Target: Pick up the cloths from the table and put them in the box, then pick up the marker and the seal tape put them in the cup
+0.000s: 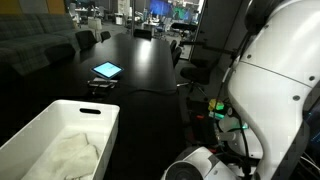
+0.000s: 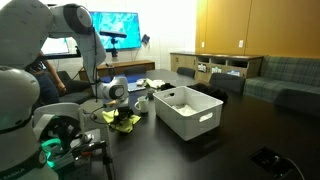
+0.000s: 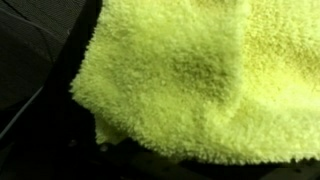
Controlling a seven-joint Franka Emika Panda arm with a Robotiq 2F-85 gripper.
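Pincer hangs low right over the yellow cloth, which lies crumpled on the black table near the white box. Wrist view is mostly fuzzy yellow pile and my fingers don't show, so I can't tell if I'm open or closed. A pale cloth lies inside the box in an exterior view.

Most of the frame is filled by a yellow cloth, seen close up, with a thick, fuzzy pile. Its ragged edge is traced down the left and along the bottom. Beyond that edge the dark table edge is shown, with faint pale cables on the floor past it.
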